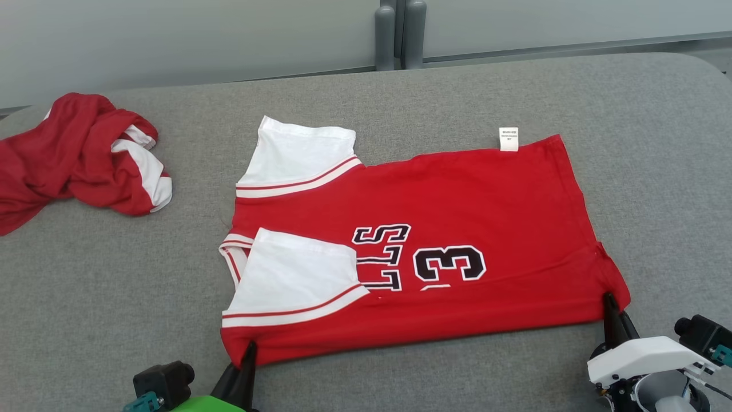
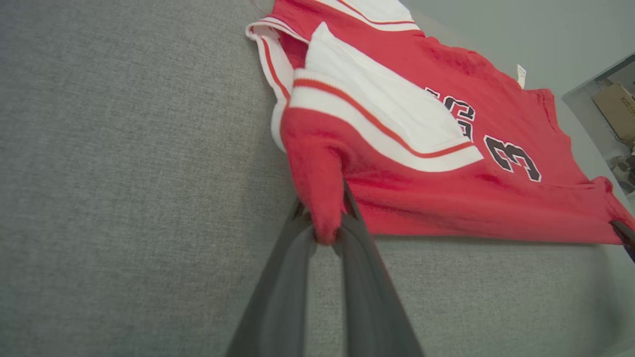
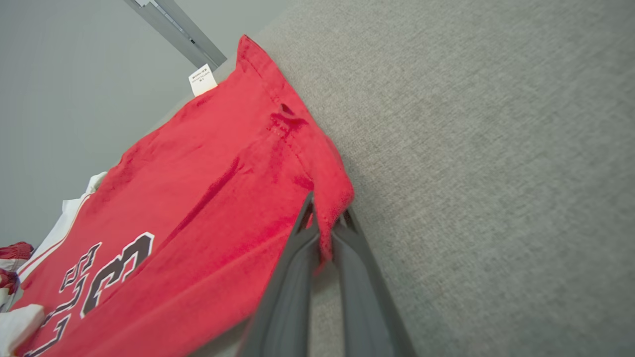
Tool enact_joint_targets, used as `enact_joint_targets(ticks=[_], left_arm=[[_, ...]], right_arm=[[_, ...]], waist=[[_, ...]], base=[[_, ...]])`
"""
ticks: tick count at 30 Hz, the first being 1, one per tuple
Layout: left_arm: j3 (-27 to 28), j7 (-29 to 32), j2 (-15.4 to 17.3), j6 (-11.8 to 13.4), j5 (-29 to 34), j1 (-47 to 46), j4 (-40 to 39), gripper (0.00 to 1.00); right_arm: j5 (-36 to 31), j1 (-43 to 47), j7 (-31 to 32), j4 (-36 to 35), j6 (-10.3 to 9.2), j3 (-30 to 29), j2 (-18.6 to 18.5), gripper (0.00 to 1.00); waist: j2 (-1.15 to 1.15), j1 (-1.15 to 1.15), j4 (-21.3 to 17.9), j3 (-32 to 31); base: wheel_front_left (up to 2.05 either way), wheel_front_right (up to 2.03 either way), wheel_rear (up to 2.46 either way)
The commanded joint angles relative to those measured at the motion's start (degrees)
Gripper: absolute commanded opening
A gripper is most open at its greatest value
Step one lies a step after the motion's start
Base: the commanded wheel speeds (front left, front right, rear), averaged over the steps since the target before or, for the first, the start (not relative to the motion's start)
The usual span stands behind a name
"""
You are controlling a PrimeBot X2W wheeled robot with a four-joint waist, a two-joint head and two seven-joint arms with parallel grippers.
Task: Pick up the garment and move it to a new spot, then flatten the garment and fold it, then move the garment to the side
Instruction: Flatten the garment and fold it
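Jersey (image 1: 457, 217): red with white sleeves, lying spread and largely flat at the middle of the grey fabric-covered worktop (image 1: 629, 114), collar end toward the robot's left, hem toward its right. Far sleeve (image 1: 297, 151) projects past the jersey's far edge. Near sleeve (image 1: 297, 274) is folded over the red body. Black-and-white lettering and a "3" (image 1: 449, 263) sit just right of the near sleeve. A small white label (image 1: 508, 139) stands out from the far edge near the hem end. Left end effector (image 1: 250, 350): fingers together, clamped on the jersey's near-left corner below the near sleeve; the left wrist view shows that corner drawn into a narrow red peak pinched between the two dark fingers. Right end effector (image 1: 611, 300): fingers together, clamped on the near-right corner at the hem; the right wrist view shows the hem edge caught between the fingers, with a shallow crease running back from the grip. The near edge of the jersey runs between the two grip points, close to the worktop's near side. A second garment (image 1: 80, 154), red and white, lies crumpled at the far left of the worktop, well apart from the jersey. Two grey posts (image 1: 400, 34) stand beyond the worktop's far edge.
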Motion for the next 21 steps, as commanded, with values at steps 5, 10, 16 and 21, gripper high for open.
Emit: enact_joint_targets(ticks=[5,10,16,21], left_arm=[[-0.4,1.1,0.5,1.2,0.0,2.4,-1.3,0.0],[-1.3,1.1,-1.1,1.5,-0.7,3.0,-0.2,0.0],[-1.2,0.1,-1.6,1.7,-0.8,2.8,1.6,1.0],[-0.5,-0.3,-0.5,2.0,-0.7,3.0,1.6,1.0]], right_arm=[[0.8,3.3,2.2,-3.2,-0.11,-0.8,-0.5,0.0],[1.0,4.5,2.7,-3.3,-0.11,-0.9,-0.5,0.0],[0.5,5.0,2.2,-2.7,-0.1,-1.1,-0.5,1.0],[-0.2,5.3,2.1,-2.9,-0.07,-1.7,-0.4,1.0]], waist=[[0.58,0.0,-0.6,-0.3],[0.58,0.0,-0.8,-0.5],[0.58,0.0,-1.3,-0.5],[0.58,0.0,-1.6,-0.4]], base=[[0.0,0.0,0.0],[0.0,0.0,0.0],[0.0,0.0,0.0],[0.0,0.0,0.0]])
